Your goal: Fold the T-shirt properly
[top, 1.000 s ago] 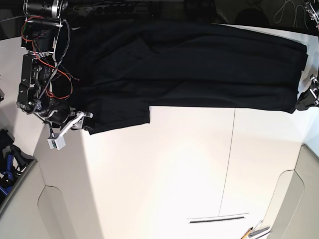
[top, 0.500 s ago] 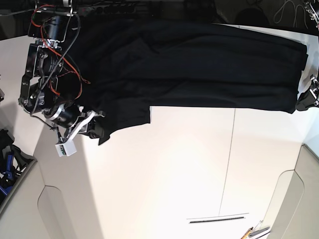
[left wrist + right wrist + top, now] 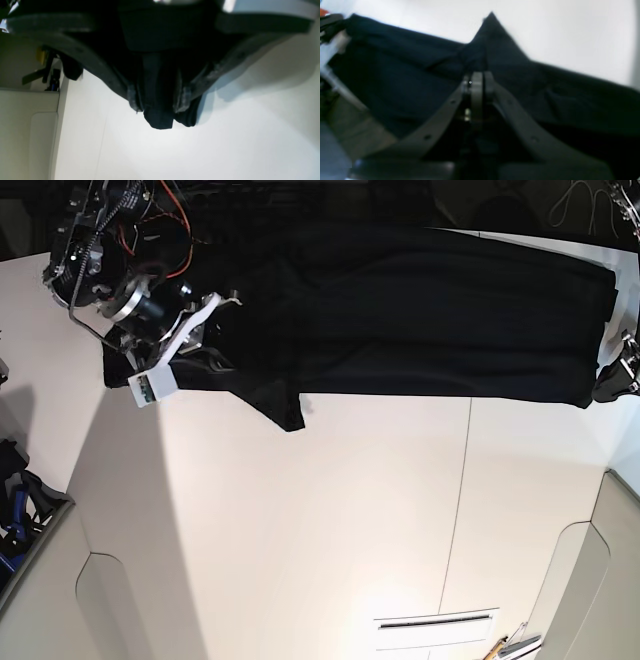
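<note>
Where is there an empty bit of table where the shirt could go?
The white table is bare below the T-shirt, from its lower edge down to the dark slot. Along the top it is crowded: cloth spans it, with the right pincer gripping one end of the shirt and the left pincer part open by the other.

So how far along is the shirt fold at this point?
Early. The T-shirt lies in a long band across the white table, so a lengthwise fold looks done. In hand: the right gripper pinches an end, jaws closed on cloth; the left gripper is part open and empty. Left: folding the band crosswise and squaring it.
</note>
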`<state>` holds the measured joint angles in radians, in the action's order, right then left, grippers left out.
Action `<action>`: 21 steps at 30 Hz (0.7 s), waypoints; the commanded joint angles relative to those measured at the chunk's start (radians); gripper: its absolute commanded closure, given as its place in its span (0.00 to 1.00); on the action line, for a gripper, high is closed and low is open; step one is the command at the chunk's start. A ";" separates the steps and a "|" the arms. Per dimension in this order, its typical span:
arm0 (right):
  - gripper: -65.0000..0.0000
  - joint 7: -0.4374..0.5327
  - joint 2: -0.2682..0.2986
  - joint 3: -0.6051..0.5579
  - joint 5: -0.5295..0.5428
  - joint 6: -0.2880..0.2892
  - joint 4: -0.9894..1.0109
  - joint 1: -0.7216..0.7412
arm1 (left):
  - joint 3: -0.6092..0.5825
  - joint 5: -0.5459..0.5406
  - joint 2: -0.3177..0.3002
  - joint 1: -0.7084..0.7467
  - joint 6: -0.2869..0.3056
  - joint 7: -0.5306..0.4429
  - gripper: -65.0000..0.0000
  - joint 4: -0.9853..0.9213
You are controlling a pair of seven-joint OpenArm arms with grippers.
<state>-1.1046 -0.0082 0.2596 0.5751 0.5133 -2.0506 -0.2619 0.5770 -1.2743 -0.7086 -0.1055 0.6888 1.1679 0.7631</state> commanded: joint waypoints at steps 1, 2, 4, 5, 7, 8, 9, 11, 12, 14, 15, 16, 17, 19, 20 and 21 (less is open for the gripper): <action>1.00 0.005 0.003 0.001 0.035 0.008 -0.032 -0.021 | 0.007 -0.024 -0.031 -0.013 0.009 -0.008 0.65 0.016; 1.00 0.000 0.003 0.001 0.039 0.008 -0.044 -0.047 | 0.007 -0.024 -0.031 -0.013 0.009 -0.008 0.65 0.016; 1.00 -0.001 0.003 0.001 0.039 0.008 -0.068 -0.095 | 0.007 -0.024 -0.031 -0.013 0.009 -0.008 0.65 0.016; 1.00 -0.003 0.003 0.001 0.039 0.008 -0.079 -0.117 | 0.007 -0.024 -0.031 -0.013 0.009 -0.008 0.65 0.016; 1.00 -0.012 0.003 0.001 0.039 0.008 -0.098 -0.156 | 0.007 -0.024 -0.031 -0.013 0.009 -0.008 0.65 0.016; 1.00 -0.020 0.003 0.001 0.040 0.008 -0.106 -0.172 | 0.007 -0.024 -0.031 -0.013 0.009 -0.008 0.65 0.016; 1.00 -0.026 0.003 0.001 0.039 0.008 -0.114 -0.187 | 0.007 -0.024 -0.031 -0.013 0.009 -0.008 0.65 0.016; 1.00 -0.026 0.005 0.001 0.039 0.008 -0.125 -0.213 | 0.007 -0.028 -0.031 -0.013 0.009 -0.008 0.65 0.016; 1.00 -0.025 0.007 0.001 0.036 0.008 -0.126 -0.219 | 0.007 -0.034 -0.031 -0.013 0.009 -0.008 0.65 0.016; 1.00 -0.025 0.008 0.001 0.029 0.008 -0.126 -0.222 | 0.007 -0.050 -0.031 -0.013 0.009 -0.008 0.65 0.016; 1.00 -0.025 0.008 0.001 0.031 0.008 -0.126 -0.221 | 0.007 -0.056 -0.031 -0.013 0.009 -0.008 0.65 0.016; 0.89 -0.019 0.008 0.001 0.035 0.011 -0.126 -0.221 | 0.007 -0.063 -0.031 -0.013 0.009 -0.008 0.65 0.016; 0.74 -0.012 0.008 0.001 0.040 0.020 -0.126 -0.221 | 0.007 -0.071 -0.031 -0.013 0.009 -0.008 0.64 0.016; 0.54 0.000 0.008 0.001 0.063 0.038 -0.127 -0.221 | 0.007 -0.080 -0.032 -0.013 0.009 -0.008 0.60 0.016; 0.52 0.003 0.008 0.001 0.073 0.042 -0.131 -0.220 | 0.007 -0.081 -0.034 -0.013 0.009 -0.008 0.56 0.016; 0.52 0.006 0.008 0.001 0.082 0.042 -0.137 -0.220 | 0.007 -0.084 -0.034 -0.013 0.009 -0.006 0.53 0.016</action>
<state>-1.1252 -0.0029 0.2596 0.6300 0.5468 -2.1647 -0.4824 0.5774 -1.3289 -0.7097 -0.1055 0.6888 1.1675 0.7631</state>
